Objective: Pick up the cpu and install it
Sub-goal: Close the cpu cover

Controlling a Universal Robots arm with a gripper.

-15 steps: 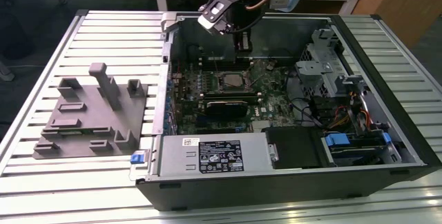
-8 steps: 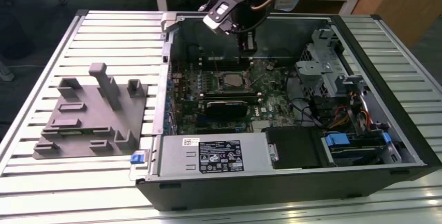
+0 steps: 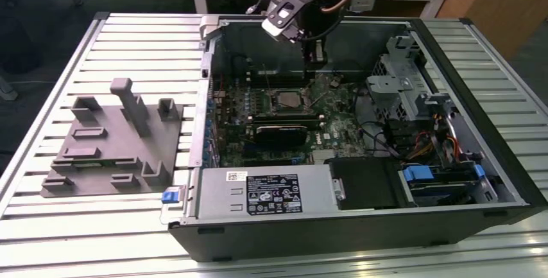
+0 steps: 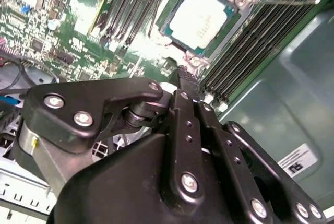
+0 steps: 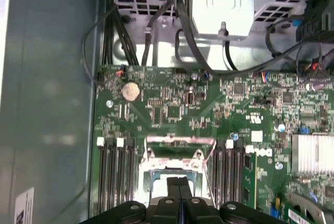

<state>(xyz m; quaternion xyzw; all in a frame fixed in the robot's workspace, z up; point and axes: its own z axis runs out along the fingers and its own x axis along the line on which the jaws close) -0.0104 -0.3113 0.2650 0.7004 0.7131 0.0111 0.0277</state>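
The tool (image 3: 314,58) is hanging inside the open case (image 3: 360,239), above the motherboard (image 3: 338,133). Its fingers (image 5: 174,187) are pressing together with nothing between them. The cpu (image 4: 200,18) is lying flat in the socket (image 5: 156,174), silver top facing up and apart from the tool. In the second wrist view the fingertips are showing near the socket's edge. The case is sitting on the bench (image 3: 128,40), and a gray fixture (image 3: 111,143) is lying beside it at the exterior view's left.
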